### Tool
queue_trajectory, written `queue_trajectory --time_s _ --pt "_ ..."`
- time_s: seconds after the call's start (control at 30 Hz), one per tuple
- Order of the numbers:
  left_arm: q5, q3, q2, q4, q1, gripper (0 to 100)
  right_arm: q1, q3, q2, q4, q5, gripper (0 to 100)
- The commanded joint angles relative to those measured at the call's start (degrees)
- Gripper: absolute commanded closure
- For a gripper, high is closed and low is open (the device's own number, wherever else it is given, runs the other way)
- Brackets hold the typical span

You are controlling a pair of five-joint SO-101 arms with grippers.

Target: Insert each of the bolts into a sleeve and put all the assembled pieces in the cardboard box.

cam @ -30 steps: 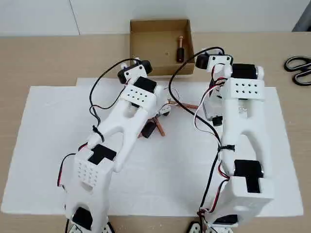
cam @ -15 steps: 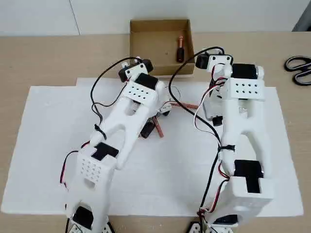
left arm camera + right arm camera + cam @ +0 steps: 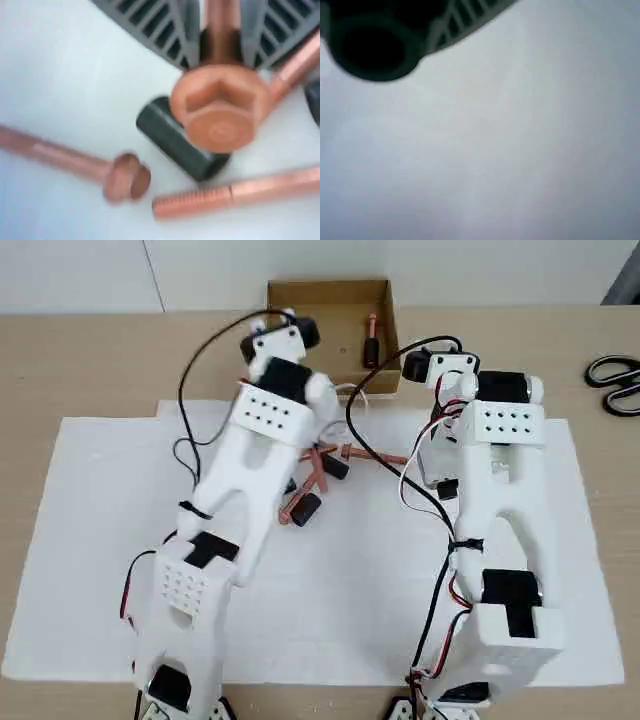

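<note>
My left gripper (image 3: 220, 45) is shut on the shank of a copper bolt (image 3: 220, 107), whose hex head points at the camera. It hangs above a black sleeve (image 3: 180, 145) and three loose bolts (image 3: 125, 175) (image 3: 235, 192) on the white sheet. In the high view the left arm (image 3: 270, 420) stretches toward the cardboard box (image 3: 300, 335), which holds one assembled piece (image 3: 371, 340). Loose bolts (image 3: 375, 455) and sleeves (image 3: 305, 508) lie between the arms. My right gripper (image 3: 375, 30) is shut on a black sleeve (image 3: 372, 47), its open end toward the camera, just above the sheet.
The white sheet (image 3: 100, 540) covers the middle of the wooden table. Scissors (image 3: 615, 380) lie at the far right edge. The right arm (image 3: 500, 470) stands to the right of the loose parts, with cables looping between both arms and the box.
The left arm has swung away from the pile toward the box, uncovering the bolts and sleeves it stood over. The right arm has not moved.
</note>
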Motion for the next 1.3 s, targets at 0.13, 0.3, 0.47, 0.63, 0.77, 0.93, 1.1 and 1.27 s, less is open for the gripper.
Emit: queue_trajectory --time_s 0.13,0.3,0.47,0.63,0.77,0.93,1.1,1.27 --pt "-3.78 -10.86 -0.97 1.32 -9.41 99 2.86 -0.35 -4.09 -0.57 0.00 99.5" --pt "-3.96 -12.70 -0.97 1.41 -9.93 99 4.00 -0.35 -4.09 -0.40 0.09 99.5" --pt "-12.66 -10.59 -1.93 1.49 -9.58 99 4.26 -0.35 -4.18 -0.22 0.26 99.5" --pt "-16.26 -3.21 -13.45 1.49 -9.49 99 4.26 -0.53 -4.26 -0.48 0.35 99.5" --pt "-16.70 2.95 -23.30 1.41 -9.58 99 3.82 -0.62 -6.02 -0.66 0.26 99.5" --pt "-21.10 13.93 -31.21 1.41 -9.58 99 3.82 -0.26 -12.18 -0.40 0.00 99.5" --pt "-21.10 23.78 -37.63 1.41 -9.49 99 3.82 1.58 -19.12 -0.22 -0.09 99.5" --pt "-23.12 36.00 -39.12 0.53 -9.49 99 1.80 9.32 -27.65 -2.59 -0.09 99.5"
